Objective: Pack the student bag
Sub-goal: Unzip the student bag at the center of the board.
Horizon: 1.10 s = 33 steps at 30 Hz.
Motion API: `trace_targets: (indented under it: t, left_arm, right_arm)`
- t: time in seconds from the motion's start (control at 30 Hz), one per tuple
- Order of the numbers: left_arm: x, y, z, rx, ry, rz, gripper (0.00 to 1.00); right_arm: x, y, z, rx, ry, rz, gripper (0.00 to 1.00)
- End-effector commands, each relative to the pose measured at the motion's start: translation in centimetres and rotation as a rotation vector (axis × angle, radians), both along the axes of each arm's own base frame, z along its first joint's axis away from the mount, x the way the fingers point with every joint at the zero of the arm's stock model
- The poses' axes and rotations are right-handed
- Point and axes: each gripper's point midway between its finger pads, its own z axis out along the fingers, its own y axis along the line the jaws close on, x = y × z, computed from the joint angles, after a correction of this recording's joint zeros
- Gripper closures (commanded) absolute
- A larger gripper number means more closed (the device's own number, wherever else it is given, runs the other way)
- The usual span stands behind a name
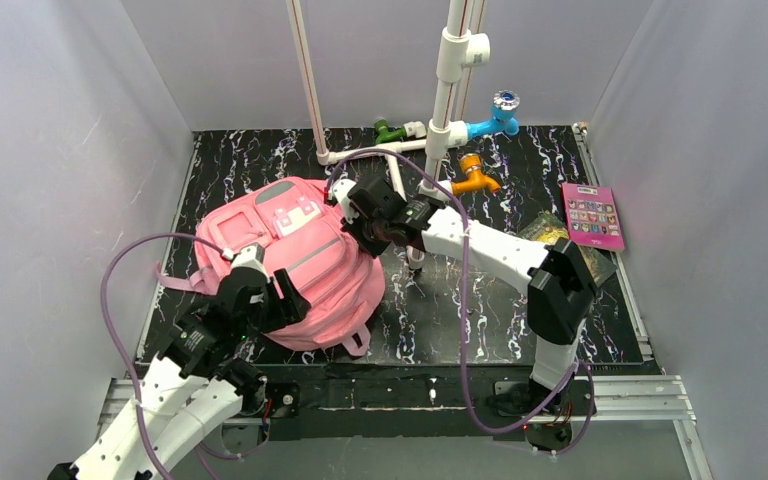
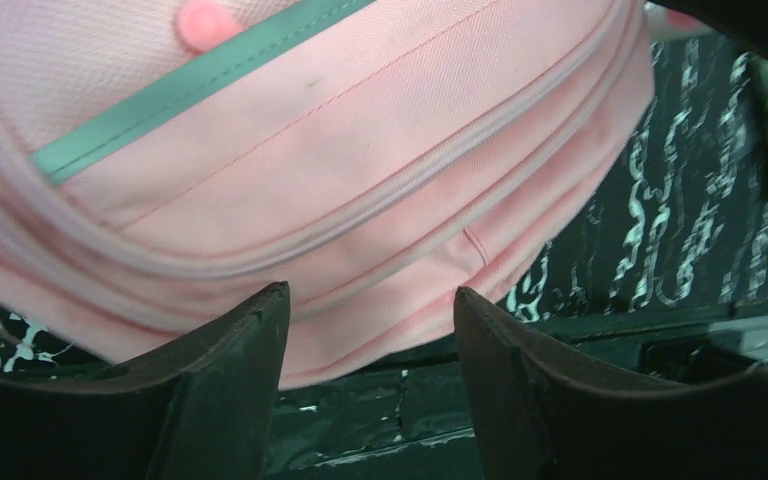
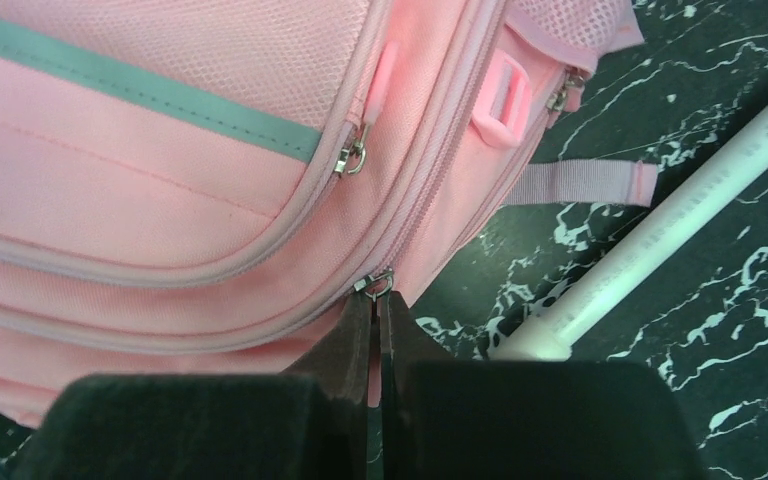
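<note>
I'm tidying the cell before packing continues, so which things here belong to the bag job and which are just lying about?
For the job: student bag, left gripper open at its near edge, right gripper shut at its zip slider, pink book, probably to pack.
Lying about: white pipe frame, green tap, blue tap, orange tap.

student bag (image 2: 360, 150) partly hidden by the arms, book cover (image 1: 593, 215) print illegible

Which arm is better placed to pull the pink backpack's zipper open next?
Right. The right gripper has its jaws shut at the zipper slider on the student bag, apparently pinching its pull. The left gripper, jaws apart, only faces the bag's lower side, where no slider shows.
</note>
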Motion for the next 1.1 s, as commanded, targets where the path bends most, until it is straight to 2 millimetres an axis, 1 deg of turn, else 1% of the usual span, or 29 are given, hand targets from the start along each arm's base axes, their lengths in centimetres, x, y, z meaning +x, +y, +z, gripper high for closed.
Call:
trace_targets:
  t: [0.0,0.07,0.17,0.2,0.27,0.37,0.4,0.5,0.53,0.63,0.7,0.83,0.9,0.97,1.0,1.07]
  left_arm:
    - [0.8,0.9,1.9,-0.078,-0.09,0.127,0.36]
    - [0.7,1.6,2.0,-0.048,-0.083,0.149,0.33]
    - [0.5,2.4,1.0,0.004,-0.047,0.17,0.29]
    - [0.5,2.2,0.5,0.011,-0.039,0.157,0.32]
    - [0.7,0.7,-0.9,0.007,-0.015,0.07,0.4]
    - [1.2,-1.1,-3.1,0.001,0.032,-0.004,0.5]
    - [1.4,-1.6,-3.7,-0.01,0.045,-0.018,0.53]
    - [2.4,-3.3,-4.4,-0.08,0.031,-0.031,0.59]
    - [2.8,-3.8,-4.5,-0.107,0.019,-0.024,0.61]
    - [3.7,-4.5,-4.9,-0.171,-0.015,0.005,0.61]
    - [4.0,-4.5,-5.4,-0.184,-0.017,0.032,0.62]
    - [4.0,-4.2,-6.5,-0.179,-0.012,0.058,0.65]
    - [4.0,-4.3,-6.8,-0.19,-0.01,0.063,0.66]
    - [4.1,-4.4,-7.0,-0.202,-0.011,0.064,0.66]
    - [4.1,-4.5,-7.2,-0.207,-0.01,0.067,0.66]
    - [4.2,-4.8,-7.2,-0.229,-0.012,0.065,0.66]
  right_arm:
    - [4.4,0.0,1.6,-0.02,-0.092,-0.054,0.99]
    - [5.5,-0.5,1.3,-0.071,-0.113,-0.074,0.99]
    - [6.5,-0.7,1.4,-0.117,-0.132,-0.092,0.99]
    - [6.6,-0.5,1.7,-0.115,-0.134,-0.094,0.99]
    - [6.4,-0.4,1.9,-0.106,-0.124,-0.09,0.99]
    - [5.6,-0.3,1.3,-0.1,-0.08,-0.092,0.99]
    - [5.1,-0.3,1.1,-0.098,-0.056,-0.09,0.99]
    - [3.1,-0.7,0.3,-0.13,-0.014,-0.081,0.99]
    - [2.2,-1.0,-0.1,-0.151,-0.003,-0.074,0.99]
    - [-1.3,-1.6,-0.9,-0.236,-0.002,-0.037,0.99]
    - [-3.5,-2.2,-1.5,-0.282,0.004,-0.02,0.99]
    - [-7.4,-3.5,-2.7,-0.297,0.067,-0.025,0.99]
    - [-8.7,-4.2,-3.1,-0.3,0.084,-0.03,0.99]
    - [-9.6,-4.7,-3.2,-0.288,0.102,-0.045,0.99]
    - [-9.9,-4.4,-3.0,-0.253,0.119,-0.045,0.99]
    - [-11.0,-2.3,-2.0,-0.133,0.174,-0.027,0.99]
